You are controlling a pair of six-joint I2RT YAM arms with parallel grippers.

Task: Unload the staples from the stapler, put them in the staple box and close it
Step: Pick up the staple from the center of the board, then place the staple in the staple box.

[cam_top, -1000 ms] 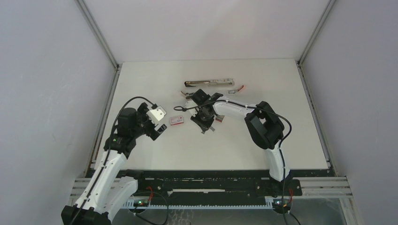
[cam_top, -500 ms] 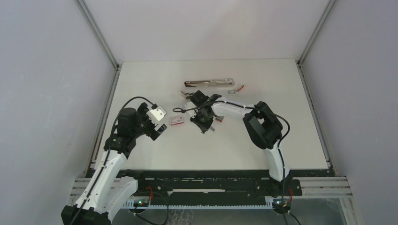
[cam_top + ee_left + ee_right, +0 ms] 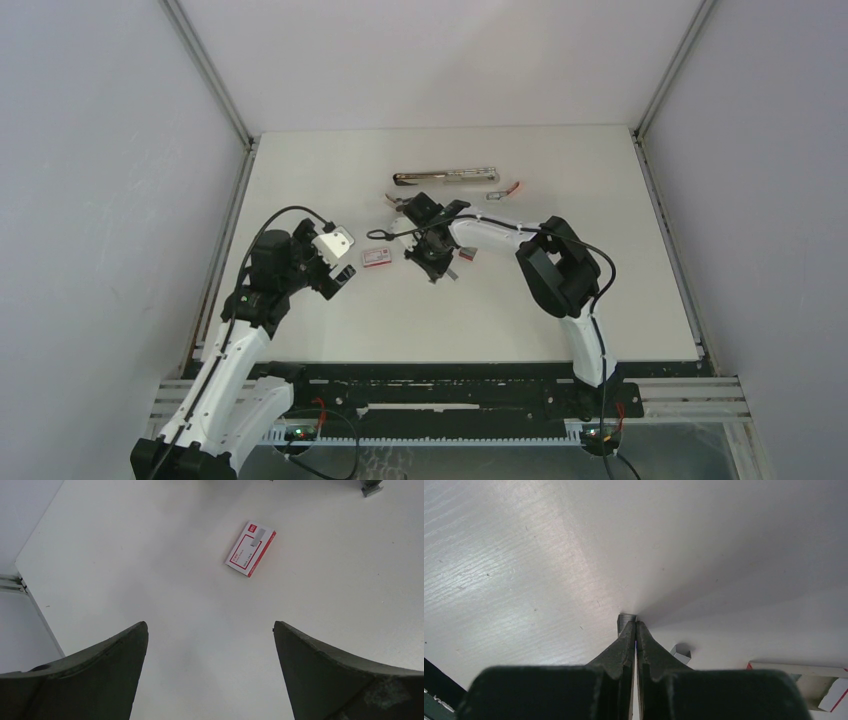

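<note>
The stapler lies long and metallic at the back of the table. My right gripper is low over the table's middle, in front of the stapler, with its jaws shut against each other. In the right wrist view a short grey strip of staples lies on the table just past the right gripper, against the left fingertip; no strip shows between the fingers. Another small grey piece lies just right of the fingers. My left gripper hangs open over bare table with nothing in it.
A red-and-white little box lies between the two grippers, also seen ahead of the left fingers as the box. Small bits and a red-tipped piece lie in front of the stapler. A white object with a red edge sits right of the right gripper.
The right gripper's jaws have closed fully and the gripper has hardly moved. The left arm has not moved.
</note>
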